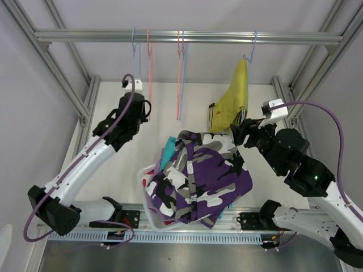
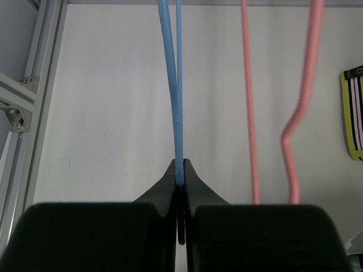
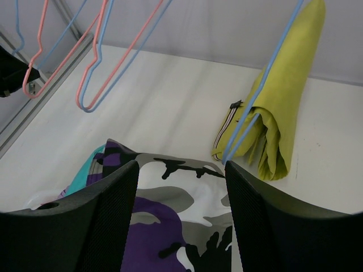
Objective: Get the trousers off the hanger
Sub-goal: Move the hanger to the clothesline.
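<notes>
Overhead, the aluminium rail (image 1: 187, 37) spans the frame, carrying bare pink and blue hangers (image 1: 150, 62) and 1 loaded hanger. Below it lies a heap of freed shorts, the camouflage pair (image 1: 212, 170) on top and the teal pair (image 1: 166, 160) showing at its edge, in what appears to be a white tub (image 1: 145, 173). The mustard yellow shorts (image 1: 237, 96) are draped over the loaded blue hanger (image 3: 266, 73) at the rail's right end. The right gripper (image 1: 241, 133) hovers just beside them, jaws spread and empty. The left gripper (image 2: 180, 180), well apart, is pressed together on the wire of a bare blue hanger (image 2: 170, 85).

Risks:
- Nothing steadies the loaded hanger, so a sideways tug could swing or unhook it.
- A shallow pinch may catch only 1 layer and let the cloth slip.
- A pull by the left arm could drag its bare hanger off the rail.
</notes>
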`<action>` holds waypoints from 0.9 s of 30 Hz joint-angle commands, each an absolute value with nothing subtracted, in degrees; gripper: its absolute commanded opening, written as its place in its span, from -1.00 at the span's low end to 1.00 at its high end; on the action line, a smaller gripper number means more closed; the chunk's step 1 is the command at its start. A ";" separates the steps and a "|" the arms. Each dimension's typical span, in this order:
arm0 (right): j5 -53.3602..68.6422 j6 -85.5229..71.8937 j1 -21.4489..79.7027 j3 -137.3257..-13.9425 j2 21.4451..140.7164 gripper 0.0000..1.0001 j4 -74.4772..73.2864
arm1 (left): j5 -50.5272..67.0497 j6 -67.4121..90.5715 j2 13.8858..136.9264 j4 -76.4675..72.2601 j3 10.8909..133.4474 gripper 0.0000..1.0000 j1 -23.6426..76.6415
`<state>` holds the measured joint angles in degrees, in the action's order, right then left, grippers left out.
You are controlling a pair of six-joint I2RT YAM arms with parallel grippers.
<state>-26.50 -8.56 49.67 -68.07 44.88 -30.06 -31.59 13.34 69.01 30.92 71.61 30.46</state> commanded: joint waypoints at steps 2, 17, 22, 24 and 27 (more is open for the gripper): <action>-26.63 -8.70 49.48 -67.94 43.07 0.33 -30.59 | -35.24 12.13 71.19 31.64 75.32 -0.99 33.65; -28.47 -8.61 49.48 -67.15 42.19 0.34 -30.67 | -35.25 13.27 75.58 33.31 78.75 -0.99 41.92; -28.74 -8.70 49.40 -66.88 42.10 0.35 -30.76 | -33.32 13.27 76.20 32.78 78.75 -0.99 43.94; -28.74 -8.79 49.22 -66.80 42.19 0.34 -30.85 | -32.96 13.18 76.55 32.52 79.01 -0.99 45.08; -28.65 -8.88 49.04 -66.71 42.27 0.34 -30.85 | -32.61 13.27 77.95 32.78 79.89 -0.99 46.75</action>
